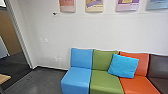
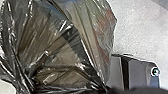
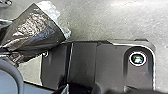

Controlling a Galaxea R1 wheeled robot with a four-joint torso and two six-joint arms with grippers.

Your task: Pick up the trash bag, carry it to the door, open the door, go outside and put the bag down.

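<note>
Against a pale surface (image 2: 140, 32), the creased trash bag (image 2: 60, 50) gleams, maybe sheer, either tool's hold unclear.

In the head view, you face a smooth dark grey floor (image 1: 45, 80) with faint lighter marks. To your right is a low row of armless, smooth-covered seats (image 1: 76, 76), its sections blue, green, orange and dark brown, side by side. On it you can see a square, bright turquoise cushion (image 1: 123, 65), tilted against the backrests where green meets orange. The blue and dark brown sections hold nothing you can see.
</note>
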